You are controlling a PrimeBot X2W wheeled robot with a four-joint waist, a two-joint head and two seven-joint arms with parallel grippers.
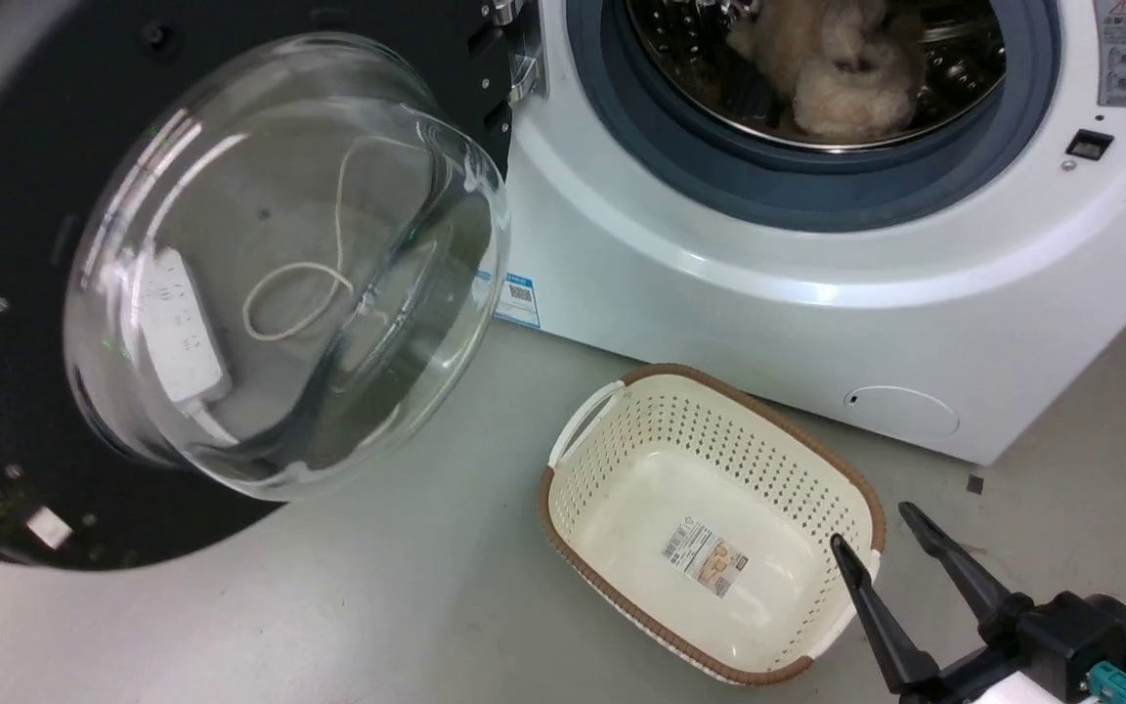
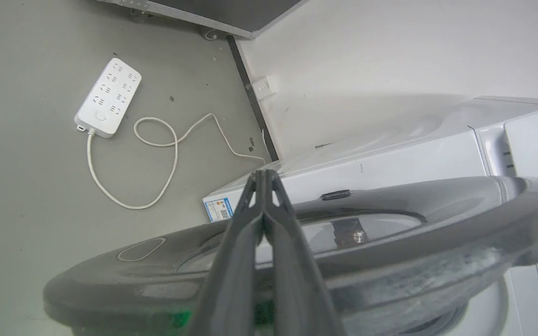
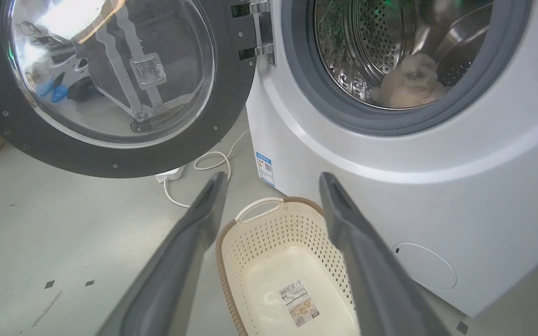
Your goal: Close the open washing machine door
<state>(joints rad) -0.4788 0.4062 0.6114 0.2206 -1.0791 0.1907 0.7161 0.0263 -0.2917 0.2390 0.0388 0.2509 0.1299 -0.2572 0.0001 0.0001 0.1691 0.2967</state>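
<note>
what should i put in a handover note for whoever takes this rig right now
Left hand: shut, empty, fingers lying across the outer face of the washing machine door; contact cannot be told.
Right hand: open, empty, by the cream basket on the floor.
Door: wide open, hinged at the left of the washing machine; a beige fluffy item lies in the drum.
Done: nothing of the closing yet.
To do: swing the door to the front, probably pushing with the left hand, until it latches.
</note>
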